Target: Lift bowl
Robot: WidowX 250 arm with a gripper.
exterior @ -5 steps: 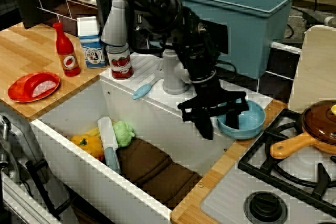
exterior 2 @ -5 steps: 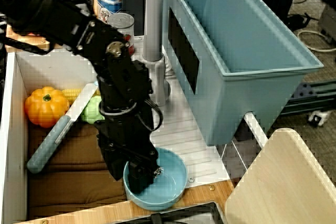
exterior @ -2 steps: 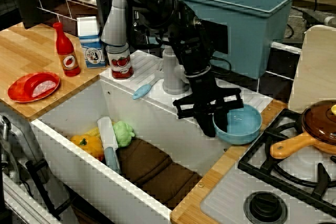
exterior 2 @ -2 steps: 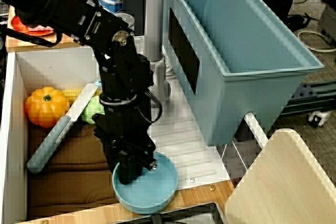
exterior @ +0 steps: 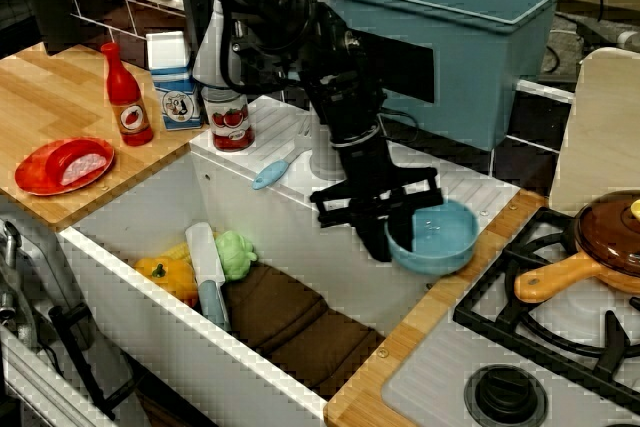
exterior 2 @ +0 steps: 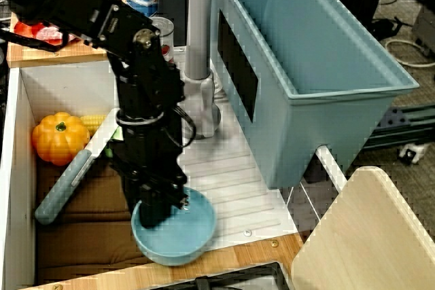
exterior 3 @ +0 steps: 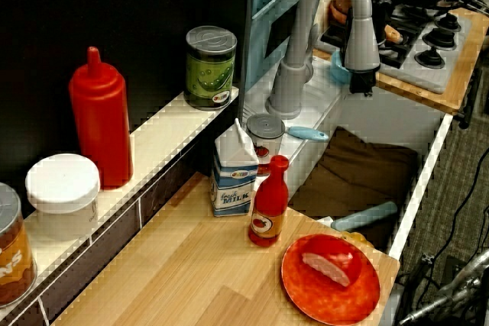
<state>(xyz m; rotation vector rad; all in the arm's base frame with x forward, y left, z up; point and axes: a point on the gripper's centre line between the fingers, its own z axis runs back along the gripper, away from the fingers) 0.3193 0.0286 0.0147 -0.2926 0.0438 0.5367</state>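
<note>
Taking the white sink (exterior: 250,247) as the landmark: inside it lie a brown cloth (exterior: 300,332), an orange pumpkin (exterior 2: 58,137), a corn cob partly hidden beside it, a green toy vegetable (exterior: 236,253) and a pale-handled tool (exterior: 208,272) leaning across them. At the sink's right-hand edge, over the corner where basin meets wooden worktop (exterior: 400,367), the light-blue bowl (exterior: 435,237) hangs tilted and looks raised off the surface; it holds nothing. The black claw (exterior: 385,232) is clamped on the bowl's near rim, one finger inside and one outside. Left of the sink on the worktop sits a red plate (exterior: 62,165) carrying a pale pink slice. Behind the sink stand a grey faucet (exterior 3: 321,28), a tomato can (exterior: 227,119), a milk carton (exterior: 175,82) and a red sauce bottle (exterior: 125,97). Farthest back, behind the drainboard, is the large blue tub (exterior: 450,22); its visible inside holds nothing.
</note>
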